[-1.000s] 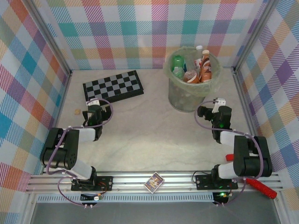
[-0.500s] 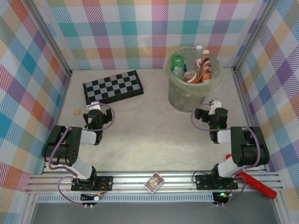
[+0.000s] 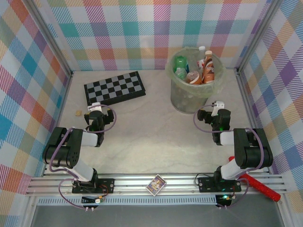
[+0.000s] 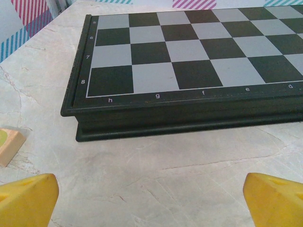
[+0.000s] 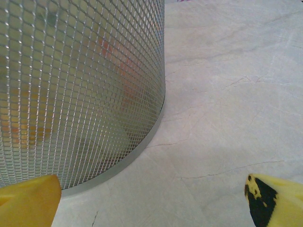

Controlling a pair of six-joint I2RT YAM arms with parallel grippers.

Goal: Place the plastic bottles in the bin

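The bottles (image 3: 207, 66) sat inside the bin (image 3: 182, 100), necks upward. The bin stood just ahead and left of the right gripper (image 3: 215, 107), the nearer one. The left gripper (image 3: 96, 109) faced the chessboard (image 3: 114, 88). Both jaws were released and empty.

1 bin (image 3: 189, 100) at 1 o'clock, approx 4 bottles (image 3: 208, 67) showing in it; 1 chess board (image 3: 114, 88) at 11; 1 card box (image 3: 156, 184) at 6; 1 tan block (image 3: 78, 112) at 9; 1 red-handled tool (image 3: 260, 188) at 4.
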